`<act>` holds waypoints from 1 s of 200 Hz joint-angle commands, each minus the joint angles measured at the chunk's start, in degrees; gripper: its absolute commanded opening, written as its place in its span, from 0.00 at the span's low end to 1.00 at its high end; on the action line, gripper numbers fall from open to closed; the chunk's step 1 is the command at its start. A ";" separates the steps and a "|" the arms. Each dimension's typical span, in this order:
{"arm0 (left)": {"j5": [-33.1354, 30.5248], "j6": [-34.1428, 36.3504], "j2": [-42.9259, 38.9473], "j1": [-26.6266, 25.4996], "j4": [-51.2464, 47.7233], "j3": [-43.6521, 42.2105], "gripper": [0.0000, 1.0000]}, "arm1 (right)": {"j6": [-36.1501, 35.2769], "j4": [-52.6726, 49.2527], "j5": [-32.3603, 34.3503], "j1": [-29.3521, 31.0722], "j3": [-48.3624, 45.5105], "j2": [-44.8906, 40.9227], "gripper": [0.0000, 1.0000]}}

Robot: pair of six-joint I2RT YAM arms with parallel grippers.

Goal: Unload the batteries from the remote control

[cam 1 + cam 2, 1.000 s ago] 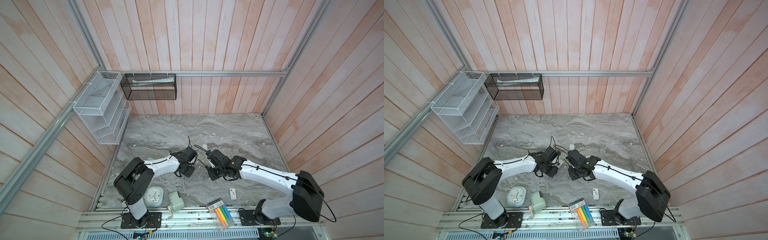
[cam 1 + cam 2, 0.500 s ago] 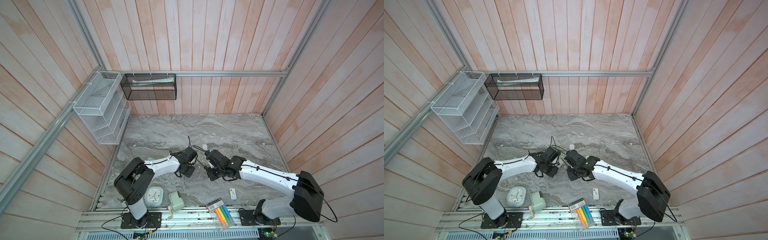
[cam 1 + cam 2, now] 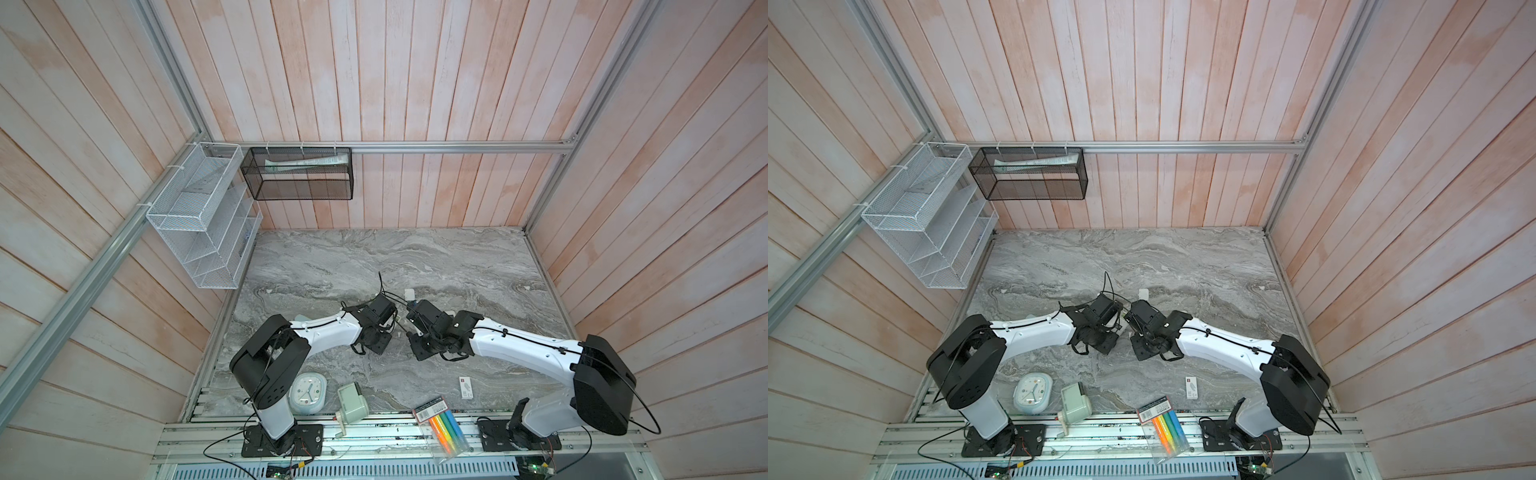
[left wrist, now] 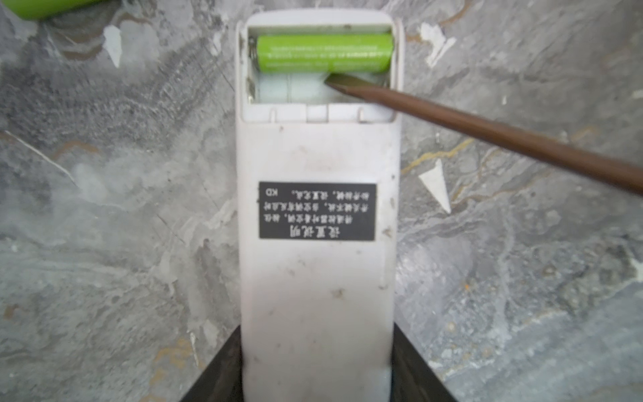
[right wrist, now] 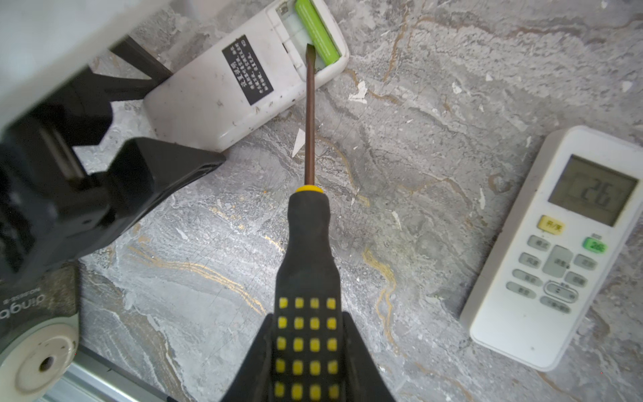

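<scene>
The left gripper clamped the foot of the back-up remote control, where one lime battery lay crosswise in the far slot of the open bay. The screwdriver tip sat in the empty slot just beside it, shaft slanting shallowly along its length, handle clenched in the right gripper.

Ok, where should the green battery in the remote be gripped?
Probably the battery by its long side facing the empty slot, near the end away from the spring, coming from above: its other side sits against the end wall of the remote.
</scene>
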 commanded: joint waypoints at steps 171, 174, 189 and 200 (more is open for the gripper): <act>2.99 -1.13 3.18 -0.73 -1.14 -0.86 0.57 | 4.15 5.23 6.48 4.49 -1.63 0.66 0.00; 2.99 -1.13 3.23 -0.73 -1.16 -0.86 0.57 | 4.07 5.28 6.36 4.49 -1.67 0.61 0.00; 2.90 -1.06 3.28 -0.73 -1.43 -0.75 0.57 | 3.95 5.52 6.28 4.50 -2.01 0.34 0.00; 2.83 -1.05 3.26 -0.73 -1.77 -0.68 0.57 | 3.81 5.67 6.40 4.47 -2.07 0.07 0.00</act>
